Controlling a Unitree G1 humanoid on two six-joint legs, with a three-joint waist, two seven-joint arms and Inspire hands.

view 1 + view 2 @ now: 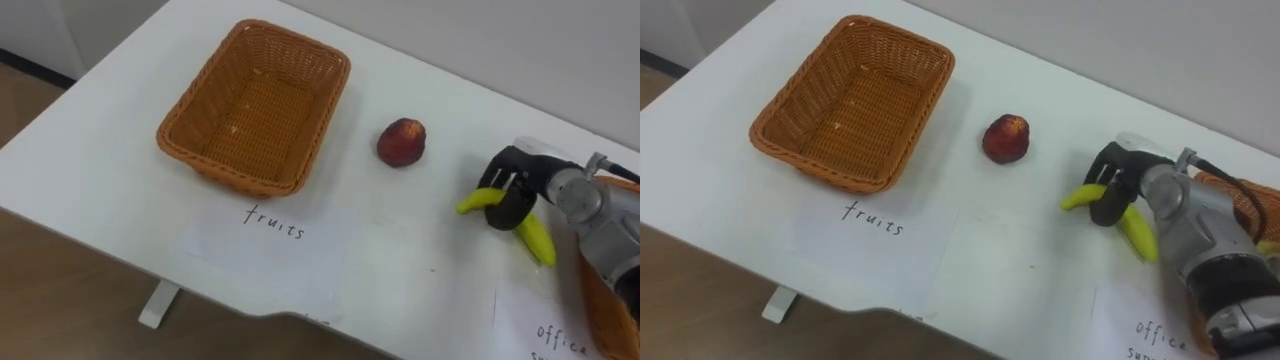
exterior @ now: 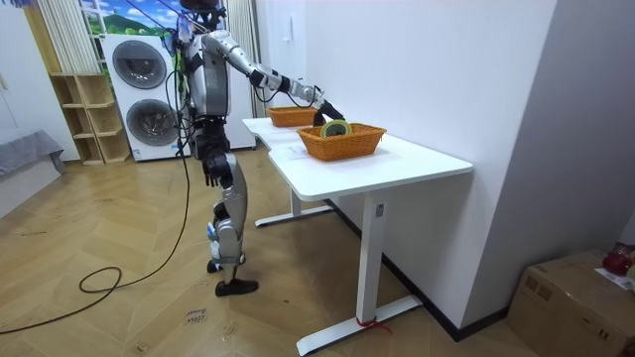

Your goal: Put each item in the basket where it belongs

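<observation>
The banana [image 1: 538,242] is lying on the white table [image 1: 100,170], right of the red fruit [image 1: 401,141], its long axis slanting with one tip pointing toward that fruit. The right hand [image 1: 522,178] is reaching in from the right, fingers curling around the banana's middle.

White table [image 1: 90,170] with a wicker basket [image 1: 250,105], a red fruit [image 1: 401,141], a banana [image 1: 540,242], paper labels [image 1: 270,235], a second basket [image 2: 342,149].
</observation>
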